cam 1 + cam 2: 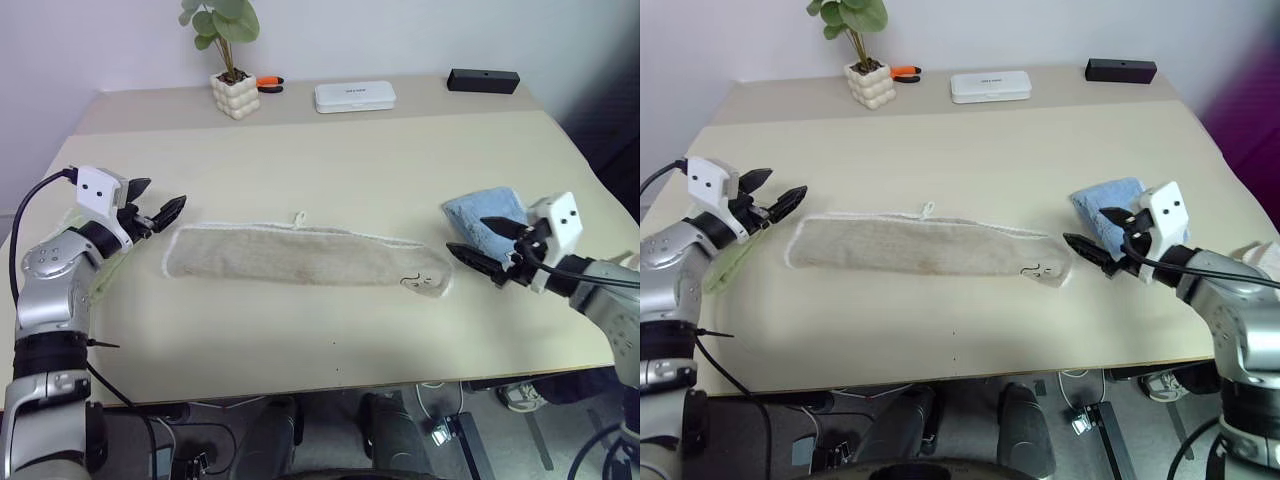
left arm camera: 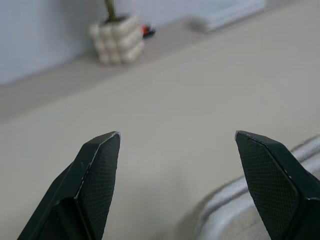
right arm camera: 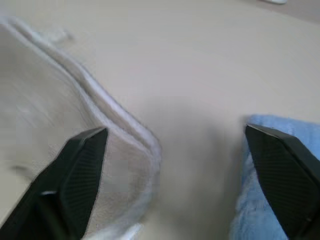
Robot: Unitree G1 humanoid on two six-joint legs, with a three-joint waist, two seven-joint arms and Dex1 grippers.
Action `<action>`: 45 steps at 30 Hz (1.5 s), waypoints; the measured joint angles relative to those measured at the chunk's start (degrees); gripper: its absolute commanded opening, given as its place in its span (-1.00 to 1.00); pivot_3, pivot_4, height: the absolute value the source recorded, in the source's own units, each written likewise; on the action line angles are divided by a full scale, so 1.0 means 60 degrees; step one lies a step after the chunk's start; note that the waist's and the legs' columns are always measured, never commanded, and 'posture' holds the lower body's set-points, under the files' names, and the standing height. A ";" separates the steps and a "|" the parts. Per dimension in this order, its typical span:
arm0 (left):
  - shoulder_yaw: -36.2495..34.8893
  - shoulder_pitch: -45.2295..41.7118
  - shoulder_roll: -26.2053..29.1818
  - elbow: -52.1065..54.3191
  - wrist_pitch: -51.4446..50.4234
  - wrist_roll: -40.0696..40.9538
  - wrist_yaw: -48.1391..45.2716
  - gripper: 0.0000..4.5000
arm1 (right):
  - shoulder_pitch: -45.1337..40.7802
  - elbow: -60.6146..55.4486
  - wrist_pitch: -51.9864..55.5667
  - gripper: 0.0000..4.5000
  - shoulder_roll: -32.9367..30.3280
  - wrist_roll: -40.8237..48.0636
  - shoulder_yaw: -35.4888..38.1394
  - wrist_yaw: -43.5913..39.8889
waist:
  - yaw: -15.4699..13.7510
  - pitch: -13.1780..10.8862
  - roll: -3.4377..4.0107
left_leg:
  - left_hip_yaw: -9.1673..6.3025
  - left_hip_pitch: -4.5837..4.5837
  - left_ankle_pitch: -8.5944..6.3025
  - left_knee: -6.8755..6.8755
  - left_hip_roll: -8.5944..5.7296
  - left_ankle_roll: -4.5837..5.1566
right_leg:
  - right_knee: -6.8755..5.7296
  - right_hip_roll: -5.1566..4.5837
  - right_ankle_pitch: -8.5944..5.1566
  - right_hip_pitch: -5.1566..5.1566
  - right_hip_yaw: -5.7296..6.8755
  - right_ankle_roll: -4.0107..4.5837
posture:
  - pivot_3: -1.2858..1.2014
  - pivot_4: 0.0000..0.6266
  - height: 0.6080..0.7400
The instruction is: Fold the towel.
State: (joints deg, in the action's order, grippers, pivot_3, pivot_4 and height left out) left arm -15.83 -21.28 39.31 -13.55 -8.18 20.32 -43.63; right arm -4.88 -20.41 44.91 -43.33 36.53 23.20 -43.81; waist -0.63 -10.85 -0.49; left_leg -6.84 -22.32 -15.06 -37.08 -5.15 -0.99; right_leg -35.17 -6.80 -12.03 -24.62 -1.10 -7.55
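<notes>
The towel point(image 1: 300, 256) lies across the middle of the table as a long, narrow beige strip with whitish trim, folded lengthwise, its dark embroidered mark point(image 1: 418, 281) near the right end. My left gripper point(image 1: 160, 205) hovers just off the towel's left end, open and empty. Open as well, my right gripper point(image 1: 478, 245) hangs just past the right end with nothing in it. The left wrist view shows the towel's edge point(image 2: 260, 210) beside one black finger point(image 2: 97, 175). In the right wrist view the towel's trimmed end point(image 3: 100, 150) lies between the spread fingers.
A folded light blue towel point(image 1: 482, 213) sits right behind my right gripper. A light green cloth point(image 1: 728, 262) lies under my left arm. At the table's back stand a potted plant point(image 1: 233, 88), a white case point(image 1: 354, 96), an orange tool point(image 1: 268, 83) and a black box point(image 1: 483, 80).
</notes>
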 measured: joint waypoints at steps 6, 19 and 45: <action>0.1908 0.1852 -0.0466 0.3657 -0.1049 0.0220 -0.0753 0.66 | 0.1632 -0.2030 0.2168 0.95 0.1132 0.3618 0.0892 0.1279 | -0.0028 0.0003 -0.0005 | 0.0007 0.0007 -0.0002 -0.0010 0.0006 0.0004 | 0.0011 0.0000 -0.0003 0.0020 -0.0013 0.0004 | 0.03 -0.52 1.00; 0.3164 0.2119 -0.0940 0.5098 -0.1755 0.0274 -0.0897 0.66 | 0.1220 -0.1042 0.2516 0.95 0.3765 0.8582 0.0007 1.0584 | -0.0012 0.0006 0.0003 | 0.0019 0.0011 -0.0001 -0.0006 0.0006 0.0005 | 0.0012 0.0005 -0.0005 0.0012 -0.0024 0.0006 | 0.03 -0.52 1.00; 0.3132 0.2374 -0.1214 0.5188 -0.1852 0.0361 -0.0618 0.66 | 0.0117 0.0414 -0.0205 -0.99 0.1904 1.0667 -0.0214 1.3554 | -0.0006 0.0006 0.0006 | 0.0023 0.0009 0.0000 -0.0008 0.0006 0.0011 | 0.0015 0.0015 -0.0007 0.0018 -0.0025 0.0004 | 0.03 -0.52 1.00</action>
State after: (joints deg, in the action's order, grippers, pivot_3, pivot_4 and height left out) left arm 2.97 -7.04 32.02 17.57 -19.29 22.48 -47.34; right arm -4.18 -17.92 43.68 -31.90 100.53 21.92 37.51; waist -0.67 -10.81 -0.46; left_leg -6.70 -22.26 -15.06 -37.13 -5.11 -0.92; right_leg -35.08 -6.71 -12.07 -24.52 -1.25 -7.53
